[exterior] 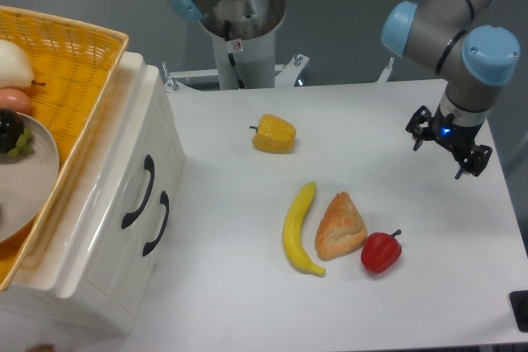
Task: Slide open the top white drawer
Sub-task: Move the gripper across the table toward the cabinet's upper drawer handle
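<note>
Top white drawer [124,179] shut, in the cabinet [99,286], far left of the banana [299,230]. Gripper [445,147] up in the air, far right of the banana. Holding nothing; jaws open.

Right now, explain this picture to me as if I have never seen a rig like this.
One fixed camera looks down at a white table. The grey and blue jointed machine is a robot arm; the dark part at its end is its tool, hanging over the table's right side and holding nothing. It is open. On the table lie a yellow pepper, a banana, a pastry and a red pepper. At left stands a white cabinet; its top white drawer looks closed. A yellow basket with a plate sits on top.
</note>
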